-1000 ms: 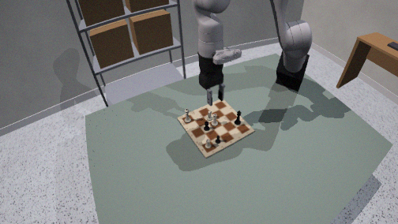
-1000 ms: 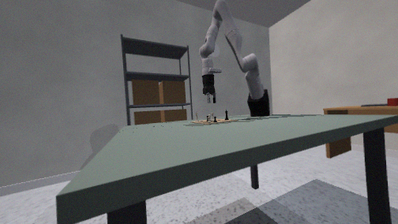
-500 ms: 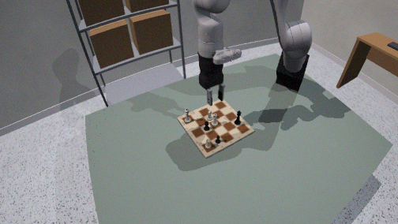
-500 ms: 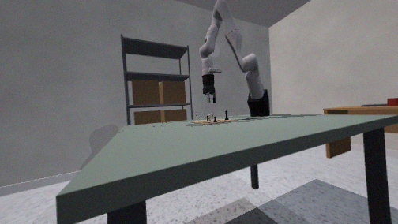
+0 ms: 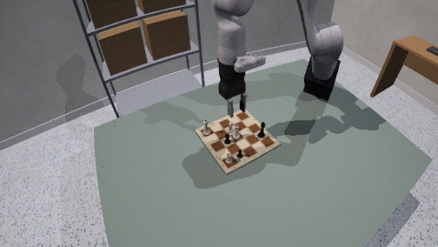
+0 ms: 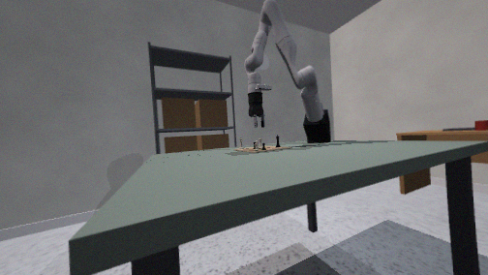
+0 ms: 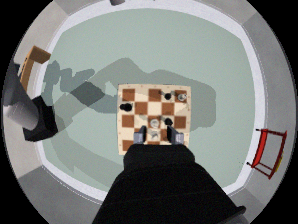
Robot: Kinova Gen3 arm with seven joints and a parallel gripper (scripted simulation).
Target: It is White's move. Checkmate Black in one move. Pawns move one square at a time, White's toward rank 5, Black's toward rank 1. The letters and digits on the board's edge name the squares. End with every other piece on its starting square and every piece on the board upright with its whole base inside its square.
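A small chessboard [image 5: 261,150] [image 6: 250,148] [image 7: 131,144] lies on the green table. White pieces stand at the left corner [image 5: 206,127], in the middle [image 5: 235,132] with another beside it [image 5: 230,128], and at the near corner [image 5: 228,157]. Black pieces stand at the right [image 5: 262,130], in the middle [image 5: 227,139] and near the front [image 5: 240,154]. My gripper [image 5: 236,105] [image 6: 259,121] [image 7: 156,131] is open and empty. It hangs above the board's far side, over the two middle white pieces [image 7: 156,123].
A metal shelf rack [image 5: 109,78] [image 6: 155,111] with brown boxes stands behind the table. The arm's base [image 5: 321,83] sits at the table's far right. A wooden desk [image 5: 408,56] stands to the right, off the table.
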